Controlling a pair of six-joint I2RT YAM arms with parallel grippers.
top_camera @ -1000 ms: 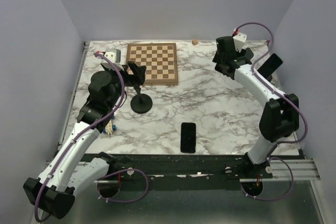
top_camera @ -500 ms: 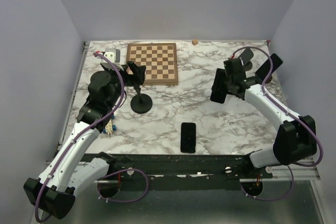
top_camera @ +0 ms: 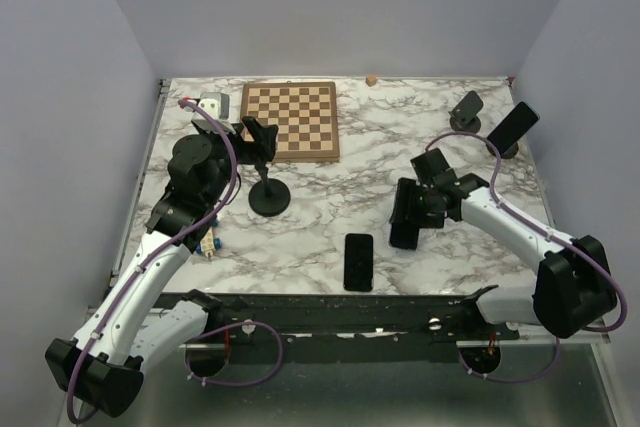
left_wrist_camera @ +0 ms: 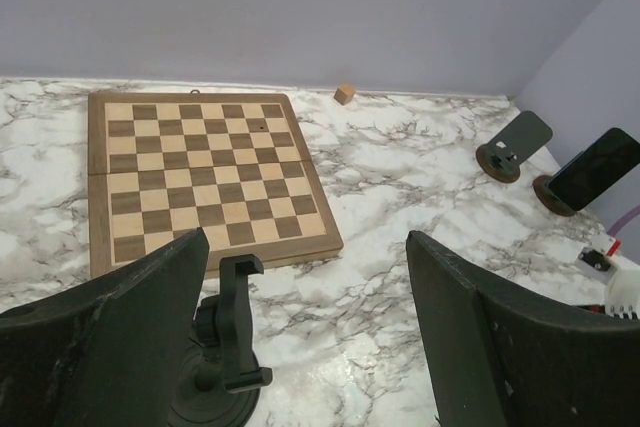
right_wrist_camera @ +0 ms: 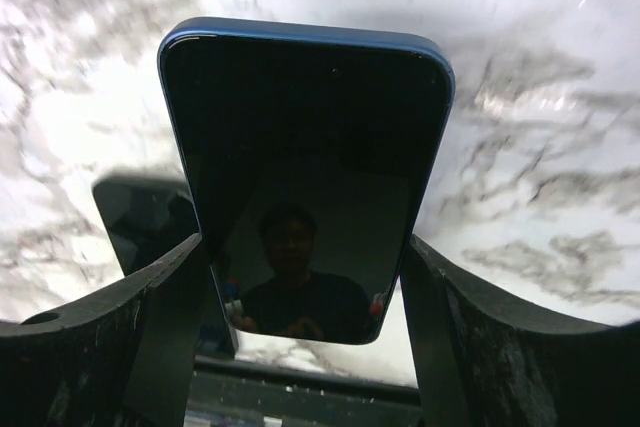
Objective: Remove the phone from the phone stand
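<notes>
My right gripper [top_camera: 412, 209] is shut on a dark blue-edged phone [top_camera: 404, 217], held low over the marble table [top_camera: 320, 202] at the front right; in the right wrist view the phone [right_wrist_camera: 305, 167] sits between my fingers [right_wrist_camera: 150, 317]. A small empty black stand [top_camera: 466, 110] stands at the back right. Beside it another phone [top_camera: 515, 125] leans in its stand, also seen in the left wrist view [left_wrist_camera: 598, 167]. My left gripper [top_camera: 243, 137] is open and empty, next to an empty black clamp stand [top_camera: 266, 182], which also shows in the left wrist view [left_wrist_camera: 228, 347].
A second phone [top_camera: 358, 261] lies flat near the front edge, left of the held phone. A chessboard [top_camera: 290, 120] lies at the back. A small tan cube [top_camera: 371, 79] sits by the back wall. A small object [top_camera: 209, 244] lies at the left front.
My right arm has swung from the back right corner toward the front centre, carrying the phone down close to the table. The left arm has not moved.
</notes>
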